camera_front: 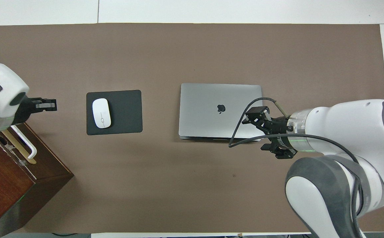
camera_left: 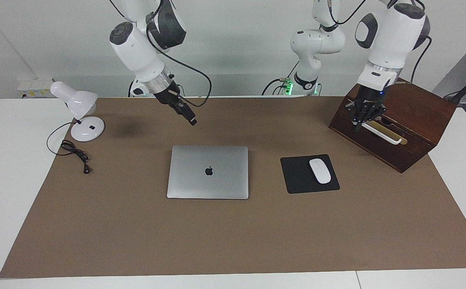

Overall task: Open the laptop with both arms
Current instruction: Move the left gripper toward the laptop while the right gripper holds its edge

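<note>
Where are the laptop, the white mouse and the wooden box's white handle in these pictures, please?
laptop (camera_left: 208,171): facing view, middle of its closed lid.
white mouse (camera_left: 320,171): facing view, middle of its top shell.
white handle (camera_left: 382,134): facing view, middle of its bar.

Closed laptop (camera_left: 208,171) flat on the brown mat (camera_left: 233,237), right gripper (camera_left: 187,113) above the mat, left gripper (camera_left: 362,120) over the wooden box (camera_left: 413,132).
</note>
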Motion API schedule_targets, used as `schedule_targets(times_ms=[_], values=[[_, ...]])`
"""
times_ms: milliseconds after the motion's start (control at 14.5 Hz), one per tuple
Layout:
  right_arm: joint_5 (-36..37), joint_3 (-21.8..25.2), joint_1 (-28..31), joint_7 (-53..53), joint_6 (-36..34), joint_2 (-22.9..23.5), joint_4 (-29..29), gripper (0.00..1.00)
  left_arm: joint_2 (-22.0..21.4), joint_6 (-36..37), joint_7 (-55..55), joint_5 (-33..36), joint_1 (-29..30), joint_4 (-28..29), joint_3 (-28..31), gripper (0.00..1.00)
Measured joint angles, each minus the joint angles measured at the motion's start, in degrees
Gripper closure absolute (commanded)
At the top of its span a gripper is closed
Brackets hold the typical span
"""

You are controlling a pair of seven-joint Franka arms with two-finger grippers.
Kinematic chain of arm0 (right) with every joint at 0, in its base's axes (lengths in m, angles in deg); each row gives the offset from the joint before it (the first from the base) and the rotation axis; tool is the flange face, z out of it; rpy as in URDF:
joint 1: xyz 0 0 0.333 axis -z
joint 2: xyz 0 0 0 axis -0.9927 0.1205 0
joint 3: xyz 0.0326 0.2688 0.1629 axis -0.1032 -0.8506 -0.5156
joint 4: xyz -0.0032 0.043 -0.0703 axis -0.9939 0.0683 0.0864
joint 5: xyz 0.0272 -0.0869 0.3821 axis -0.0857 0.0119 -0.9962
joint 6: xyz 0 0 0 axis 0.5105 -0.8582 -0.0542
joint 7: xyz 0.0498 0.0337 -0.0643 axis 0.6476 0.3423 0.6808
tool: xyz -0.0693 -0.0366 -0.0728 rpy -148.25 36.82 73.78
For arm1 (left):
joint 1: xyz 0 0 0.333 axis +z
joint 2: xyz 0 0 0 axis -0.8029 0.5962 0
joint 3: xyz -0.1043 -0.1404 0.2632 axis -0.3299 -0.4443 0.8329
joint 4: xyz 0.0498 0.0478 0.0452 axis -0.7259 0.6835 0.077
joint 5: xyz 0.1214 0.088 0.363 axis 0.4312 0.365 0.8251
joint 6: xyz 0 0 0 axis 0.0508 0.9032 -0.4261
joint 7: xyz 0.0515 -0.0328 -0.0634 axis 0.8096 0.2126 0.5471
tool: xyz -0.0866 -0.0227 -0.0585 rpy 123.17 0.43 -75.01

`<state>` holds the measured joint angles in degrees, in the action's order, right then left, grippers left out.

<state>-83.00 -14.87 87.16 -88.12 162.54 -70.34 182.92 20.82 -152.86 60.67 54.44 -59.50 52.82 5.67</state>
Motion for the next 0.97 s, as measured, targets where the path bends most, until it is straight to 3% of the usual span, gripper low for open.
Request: schedule_targets(times_ms=[345, 967], values=[[-4.27, -2.38, 0.0, -1.26, 10.07, -0.12, 4.68, 0.0, -3.24, -12.91, 0.0, 0.0, -6.02, 10.54, -0.15, 1.0], [-13.51, -8.67, 0.0, -2.02, 27.63, 0.55, 12.43, 0.0, -3.35, -36.86, 0.03, 0.0, -14.05, 26.3, -0.16, 1.0]])
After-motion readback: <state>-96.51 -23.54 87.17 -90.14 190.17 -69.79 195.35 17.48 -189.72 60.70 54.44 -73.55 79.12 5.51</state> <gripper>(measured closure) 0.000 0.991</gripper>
